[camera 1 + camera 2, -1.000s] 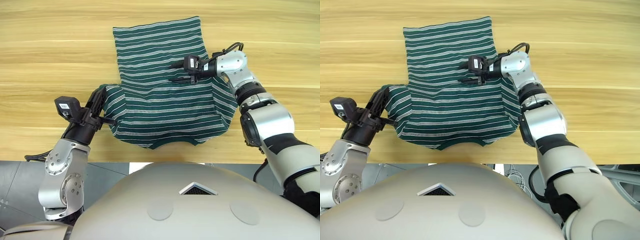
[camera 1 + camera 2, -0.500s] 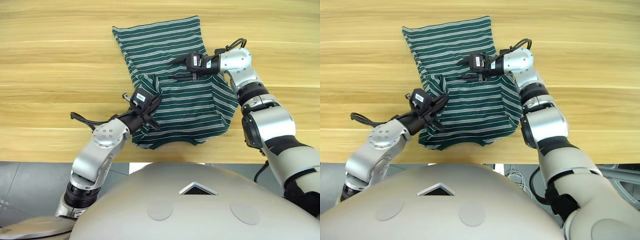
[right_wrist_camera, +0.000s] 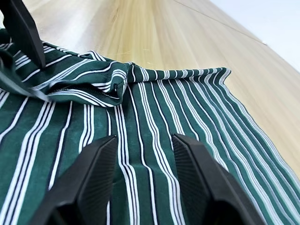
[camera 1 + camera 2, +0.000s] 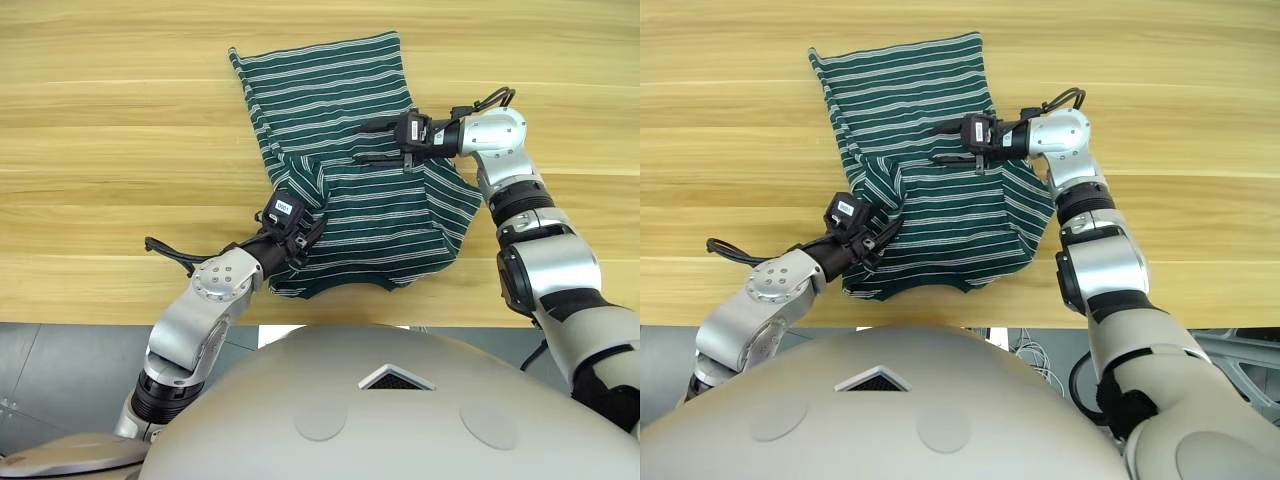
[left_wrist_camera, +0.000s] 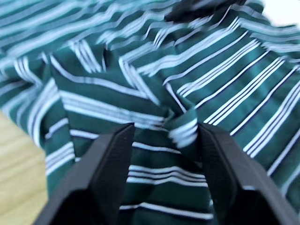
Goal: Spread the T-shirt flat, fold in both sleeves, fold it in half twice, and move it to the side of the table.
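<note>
Left fingers (image 5: 101, 173) swung inward, spread wide over the T-shirt (image 4: 330, 80) fold.

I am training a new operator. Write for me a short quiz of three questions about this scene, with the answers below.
1. True or false: the T-shirt lies on a wooden table.
2. Choose one. The right hand is: A) open, over the striped cloth; B) shut on a sleeve; C) resting on bare wood.
3. Fill in: the T-shirt is dark green with thin ___ stripes.

Key: 1 true; 2 A; 3 white.
</note>
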Controlling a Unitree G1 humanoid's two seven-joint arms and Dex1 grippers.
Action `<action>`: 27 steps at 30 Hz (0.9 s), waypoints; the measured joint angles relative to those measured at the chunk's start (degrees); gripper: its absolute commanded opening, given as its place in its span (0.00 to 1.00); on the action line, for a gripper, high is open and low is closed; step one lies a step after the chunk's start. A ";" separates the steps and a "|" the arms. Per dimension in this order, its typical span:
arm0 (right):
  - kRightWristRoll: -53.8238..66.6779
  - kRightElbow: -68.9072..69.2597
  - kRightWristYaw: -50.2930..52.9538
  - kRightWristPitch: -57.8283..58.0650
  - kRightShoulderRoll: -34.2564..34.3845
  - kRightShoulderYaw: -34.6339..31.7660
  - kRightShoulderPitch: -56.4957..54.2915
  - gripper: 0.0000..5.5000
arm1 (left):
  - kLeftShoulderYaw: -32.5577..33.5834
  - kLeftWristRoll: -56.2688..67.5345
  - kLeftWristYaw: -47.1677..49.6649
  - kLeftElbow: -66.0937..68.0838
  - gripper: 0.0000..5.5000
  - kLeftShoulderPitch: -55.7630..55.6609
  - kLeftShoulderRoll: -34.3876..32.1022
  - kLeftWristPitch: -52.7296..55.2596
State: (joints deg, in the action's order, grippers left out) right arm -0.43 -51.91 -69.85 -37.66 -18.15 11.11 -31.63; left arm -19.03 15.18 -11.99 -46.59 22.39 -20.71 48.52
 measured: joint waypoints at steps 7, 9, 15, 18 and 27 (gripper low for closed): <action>14.87 33.82 1.55 17.71 -14.02 -10.69 25.46 0.39 | 6.37 4.08 -4.48 -10.00 0.71 0.22 -2.08 -4.15; 18.26 42.26 1.66 23.22 -17.97 -14.83 35.56 0.43 | 8.00 4.46 -7.14 -8.61 0.77 -1.65 -2.38 -9.16; 28.49 50.48 6.60 41.20 -21.65 -27.33 55.75 0.54 | 5.52 -3.57 -15.06 27.31 0.78 -17.65 -1.60 -34.07; 30.54 50.36 9.91 49.44 -20.51 -26.76 54.50 0.54 | 4.36 -6.85 -18.79 48.58 0.78 -24.08 0.01 -46.87; 36.18 48.13 17.15 71.05 -17.20 -23.90 44.43 0.54 | 9.66 -6.65 -26.78 83.63 0.78 -36.96 2.34 -64.58</action>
State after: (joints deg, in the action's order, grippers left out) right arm 35.76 -3.78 -52.70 33.38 -35.34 -12.78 12.80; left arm -9.37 8.53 -38.77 37.05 -14.56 -18.37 -16.06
